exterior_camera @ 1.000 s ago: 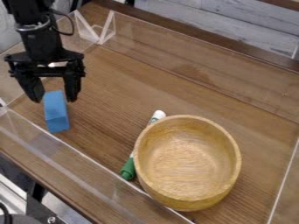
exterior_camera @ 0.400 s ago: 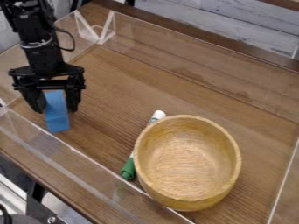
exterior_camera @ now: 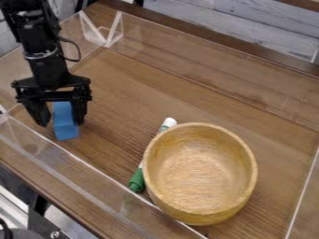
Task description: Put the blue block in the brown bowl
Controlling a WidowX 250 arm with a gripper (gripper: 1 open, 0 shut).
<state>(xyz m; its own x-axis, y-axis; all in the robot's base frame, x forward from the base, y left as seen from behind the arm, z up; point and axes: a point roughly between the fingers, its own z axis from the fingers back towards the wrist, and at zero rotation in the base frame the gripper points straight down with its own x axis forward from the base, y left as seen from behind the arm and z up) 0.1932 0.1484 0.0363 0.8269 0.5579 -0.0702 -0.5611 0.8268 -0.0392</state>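
The blue block (exterior_camera: 62, 121) stands on end on the wooden table at the left. My gripper (exterior_camera: 56, 114) points straight down over it, open, with one black finger on each side of the block's upper part. I cannot tell whether the fingers (exterior_camera: 82, 105) touch it. The brown bowl (exterior_camera: 201, 172), round, light wood with a thick rim, sits at the lower right, well apart from the block, and holds nothing.
A green-and-white marker pen (exterior_camera: 149, 159) lies against the bowl's left side. Clear plastic walls (exterior_camera: 75, 168) edge the wooden table (exterior_camera: 187, 89) at the front and sides. A clear stand (exterior_camera: 106, 33) sits at the back left.
The gripper has come down around the blue block, its fingers now lower on both sides. The block has shifted slightly to the right; the bowl and pen have not moved.
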